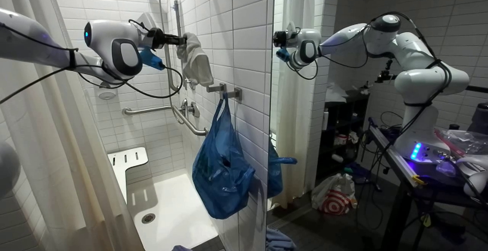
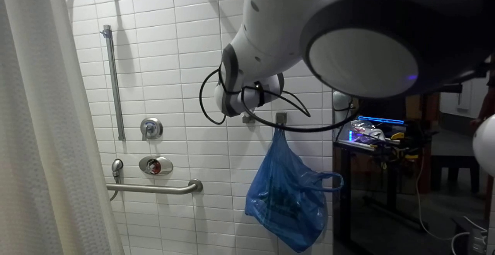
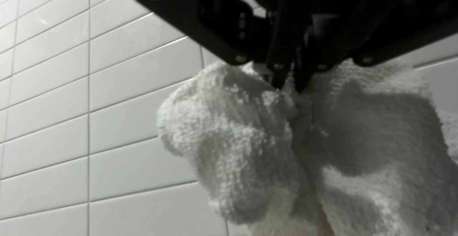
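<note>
A whitish terry towel (image 1: pixel 198 64) hangs in loose folds from my gripper (image 1: pixel 183 40) beside the tiled wall in an exterior view. In the wrist view, the black gripper (image 3: pixel 290 85) comes in from the top, and its fingertips pinch a fold of the towel (image 3: pixel 236 139). The towel hangs a little above a metal wall hook (image 1: pixel 215 88). A blue plastic bag (image 1: pixel 225 167) hangs on the hooks; the bag also shows in an exterior view (image 2: pixel 288 197). There, the gripper and towel are hidden behind the arm (image 2: pixel 270 26).
A shower curtain (image 1: pixel 65 110) hangs beside the arm. A steel grab bar (image 1: pixel 190 125) runs along the tiled wall below the towel. A white folding seat (image 1: pixel 129 159) is in the shower. A mirror (image 1: pixel 301 129) beside the bag reflects the robot. A loose black cable (image 1: pixel 160 95) loops under the wrist.
</note>
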`<action>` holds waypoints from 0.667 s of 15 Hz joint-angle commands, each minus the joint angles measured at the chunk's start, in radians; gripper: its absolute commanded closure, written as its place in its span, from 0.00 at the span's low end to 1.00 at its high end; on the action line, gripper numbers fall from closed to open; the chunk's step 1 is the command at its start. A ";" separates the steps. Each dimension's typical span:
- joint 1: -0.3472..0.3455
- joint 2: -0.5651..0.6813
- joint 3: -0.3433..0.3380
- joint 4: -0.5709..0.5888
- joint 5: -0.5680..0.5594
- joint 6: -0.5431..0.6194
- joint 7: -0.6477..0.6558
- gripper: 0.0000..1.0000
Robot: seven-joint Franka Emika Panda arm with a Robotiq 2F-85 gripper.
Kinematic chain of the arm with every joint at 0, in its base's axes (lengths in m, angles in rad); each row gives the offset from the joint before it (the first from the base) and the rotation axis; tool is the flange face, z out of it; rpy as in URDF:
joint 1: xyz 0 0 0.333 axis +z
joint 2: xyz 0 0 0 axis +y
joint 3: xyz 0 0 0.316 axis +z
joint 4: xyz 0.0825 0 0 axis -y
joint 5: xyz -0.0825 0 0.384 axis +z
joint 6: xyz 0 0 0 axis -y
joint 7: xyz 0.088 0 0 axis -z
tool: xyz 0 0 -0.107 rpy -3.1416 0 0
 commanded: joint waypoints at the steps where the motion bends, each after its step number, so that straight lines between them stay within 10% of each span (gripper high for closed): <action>1: 0.009 -0.119 0.004 -0.027 -0.037 -0.017 -0.025 0.98; 10: -0.015 -0.233 0.004 0.010 -0.133 -0.196 -0.031 0.98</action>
